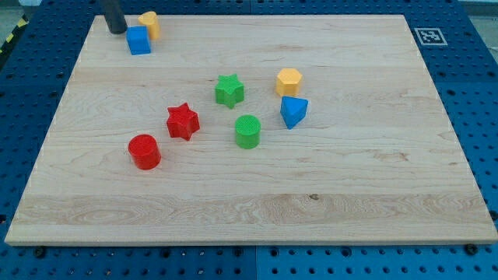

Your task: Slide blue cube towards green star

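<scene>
Currently: my tip (117, 31) just left of blue cube (138, 40) — top-left of counter (350, 179). Green star (229, 90) well apart, mid-counter. No pincer fitted — state cannot be told.

1. A pale wooden board (257, 202) with visible grain fills most of the view
2. A blue pegboard table (475, 101) with rows of small holes shows past every edge of the board
3. A black-and-white square marker (429, 36) sits by the board's top right corner
4. Light is even and soft
</scene>
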You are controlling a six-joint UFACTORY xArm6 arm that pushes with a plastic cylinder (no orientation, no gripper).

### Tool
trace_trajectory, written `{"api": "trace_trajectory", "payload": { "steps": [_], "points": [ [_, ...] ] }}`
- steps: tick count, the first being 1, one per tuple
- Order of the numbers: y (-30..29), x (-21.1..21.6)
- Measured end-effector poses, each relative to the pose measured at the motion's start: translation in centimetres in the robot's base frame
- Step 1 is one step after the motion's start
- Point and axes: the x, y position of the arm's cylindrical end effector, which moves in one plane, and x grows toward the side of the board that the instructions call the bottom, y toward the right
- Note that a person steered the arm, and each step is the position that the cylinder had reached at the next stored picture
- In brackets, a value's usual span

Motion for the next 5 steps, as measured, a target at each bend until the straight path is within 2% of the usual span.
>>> {"api": "trace_trajectory", "payload": {
  "steps": [2, 3, 5],
  "points": [
    [5.2, 5.5],
    [6.7, 5.5],
    [2.3, 2.6]
  ]
}}
